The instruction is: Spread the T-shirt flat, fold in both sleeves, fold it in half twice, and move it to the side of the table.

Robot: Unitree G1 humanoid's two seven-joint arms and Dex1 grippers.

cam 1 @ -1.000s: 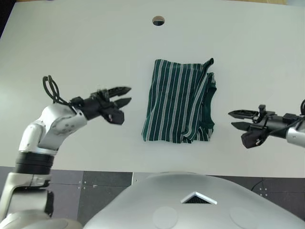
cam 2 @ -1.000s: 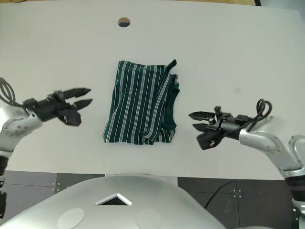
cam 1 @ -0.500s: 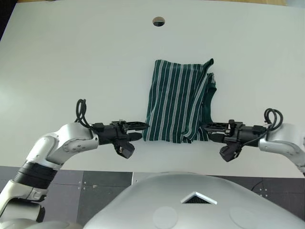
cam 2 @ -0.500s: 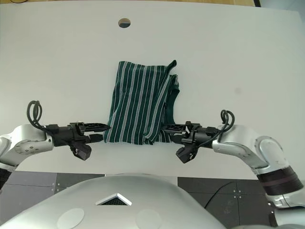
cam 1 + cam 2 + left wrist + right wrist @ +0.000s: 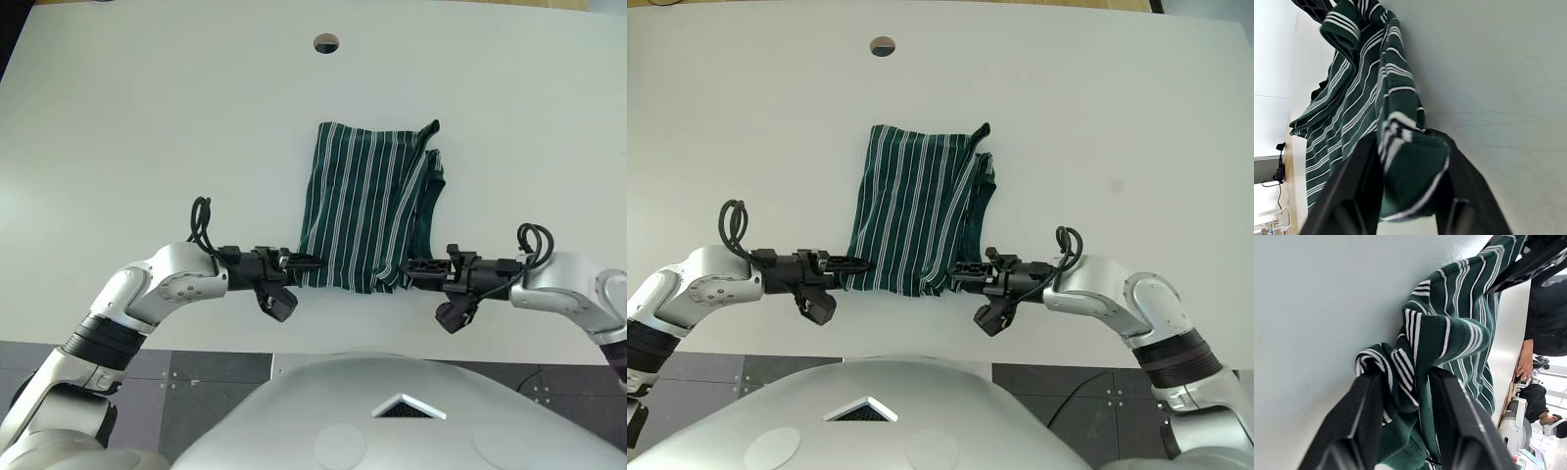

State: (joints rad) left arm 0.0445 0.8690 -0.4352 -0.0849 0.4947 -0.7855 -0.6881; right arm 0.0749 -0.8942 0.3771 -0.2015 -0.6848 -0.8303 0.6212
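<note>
The dark green T-shirt [image 5: 367, 206] with white stripes lies folded into a narrow rectangle in the middle of the white table [image 5: 147, 117]. A bit of fabric sticks out at its far right corner. My left gripper [image 5: 309, 262] is at the shirt's near left corner, shut on the striped edge, which shows bunched between its fingers [image 5: 1364, 186] in the left wrist view. My right gripper [image 5: 407, 265] holds the near right corner the same way, with folded layers [image 5: 1415, 342] pinched between its fingers [image 5: 1369, 406].
A round cable hole [image 5: 325, 42] sits in the table at the far middle. The table's front edge [image 5: 196, 345] runs a short way nearer to me than both grippers. Bare tabletop stretches to the left and right of the shirt.
Both arms have come in from the sides to the shirt's near edge. The grippers, open a second ago, have slid onto the two near corners and shut on them.
</note>
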